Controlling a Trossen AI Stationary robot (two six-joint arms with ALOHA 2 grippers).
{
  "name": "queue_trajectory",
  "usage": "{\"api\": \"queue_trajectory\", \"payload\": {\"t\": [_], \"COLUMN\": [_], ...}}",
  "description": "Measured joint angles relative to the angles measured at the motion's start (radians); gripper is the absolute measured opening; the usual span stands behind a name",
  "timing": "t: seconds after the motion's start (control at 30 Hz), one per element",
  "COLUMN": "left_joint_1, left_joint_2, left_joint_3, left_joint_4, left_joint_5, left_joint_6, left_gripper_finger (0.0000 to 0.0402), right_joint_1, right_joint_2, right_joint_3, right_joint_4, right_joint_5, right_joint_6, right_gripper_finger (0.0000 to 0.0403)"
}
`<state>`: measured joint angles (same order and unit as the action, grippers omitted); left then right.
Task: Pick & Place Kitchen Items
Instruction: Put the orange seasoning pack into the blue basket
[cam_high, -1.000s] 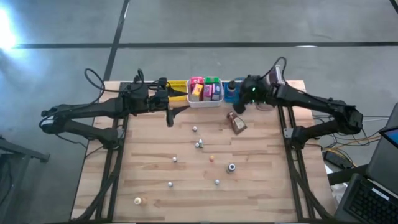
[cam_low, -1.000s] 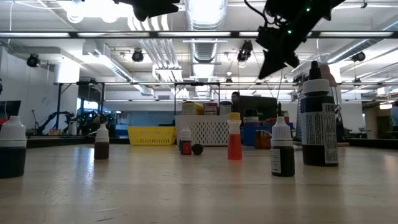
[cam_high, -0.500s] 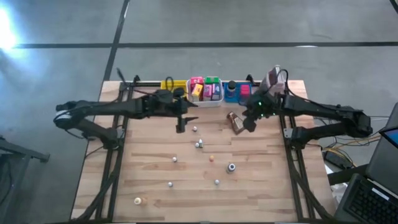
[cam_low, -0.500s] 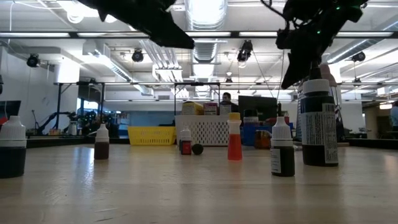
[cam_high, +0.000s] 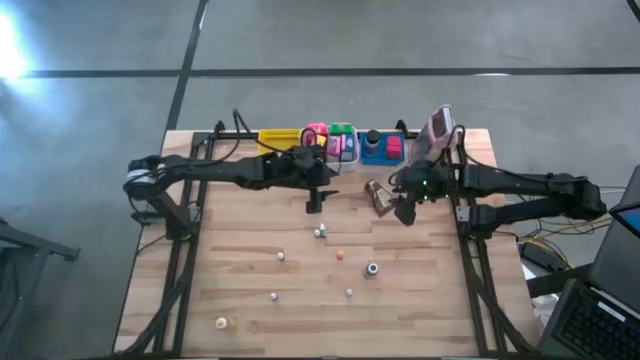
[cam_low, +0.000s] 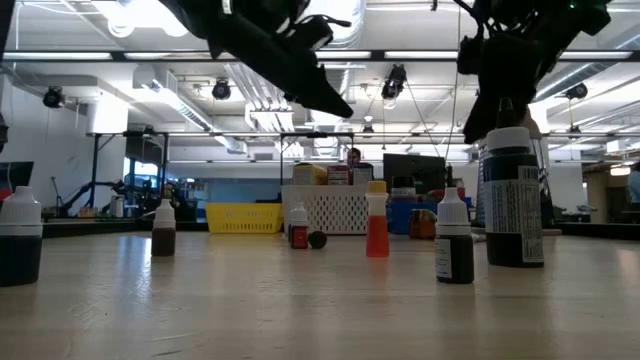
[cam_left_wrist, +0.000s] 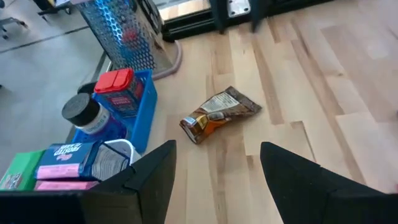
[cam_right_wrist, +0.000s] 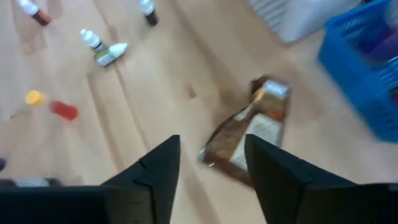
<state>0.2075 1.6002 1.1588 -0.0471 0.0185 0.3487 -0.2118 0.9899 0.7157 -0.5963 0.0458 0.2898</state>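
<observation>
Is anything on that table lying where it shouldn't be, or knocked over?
The brown packet lies crumpled on bare wood beside the blue bin, while other packets sit in bins. Among the upright little bottles, one lies tipped on its side. Both open pincers, left and right, hover nearby.

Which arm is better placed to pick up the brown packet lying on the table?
Probably the right. Its open claw hangs beside the brown packet, which lies just ahead of its fingers in the right wrist view. The left claw, also open, is farther away.

Bare wood rings the brown packet (cam_high: 380, 197); blue bin (cam_high: 381, 152) behind
</observation>
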Motion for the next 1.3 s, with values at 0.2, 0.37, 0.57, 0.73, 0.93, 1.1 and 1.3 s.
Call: {"api": "queue_trajectory", "payload": {"t": [0.2,0.37,0.57,0.73,0.93,1.1,1.3], "left_joint_1": [0.000,0.000,0.001,0.001,0.008,0.025,0.040], "left_joint_2": [0.030,0.029,0.009,-0.006,-0.021,-0.034,-0.068], "left_joint_3": [0.008,0.008,0.008,0.006,0.000,0.000,-0.002], "left_joint_4": [-0.011,-0.023,-0.079,-0.148,-0.187,-0.191,-0.235], "left_joint_5": [-0.001,-0.002,-0.035,-0.095,-0.100,-0.100,-0.099], "left_joint_6": [0.001,-0.006,-0.006,-0.007,-0.010,-0.011,-0.020], "left_gripper_finger": [0.0238,0.0238,0.0238,0.0238,0.0238,0.0238,0.0238], "right_joint_1": [0.077,0.117,0.193,0.272,0.361,0.360,0.282], "right_joint_2": [0.008,0.065,0.214,0.324,0.442,0.489,0.562], "right_joint_3": [-0.159,-0.230,-0.161,-0.065,0.053,0.122,0.258], "right_joint_4": [0.278,0.458,0.390,0.351,0.096,0.090,0.003], "right_joint_5": [0.003,0.036,0.143,0.217,0.488,0.507,0.463], "right_joint_6": [0.095,0.103,0.045,0.002,0.108,0.221,0.456], "right_gripper_finger": [0.0216,0.0225,0.0208,0.0180,0.0150,0.0131,0.0139]}}
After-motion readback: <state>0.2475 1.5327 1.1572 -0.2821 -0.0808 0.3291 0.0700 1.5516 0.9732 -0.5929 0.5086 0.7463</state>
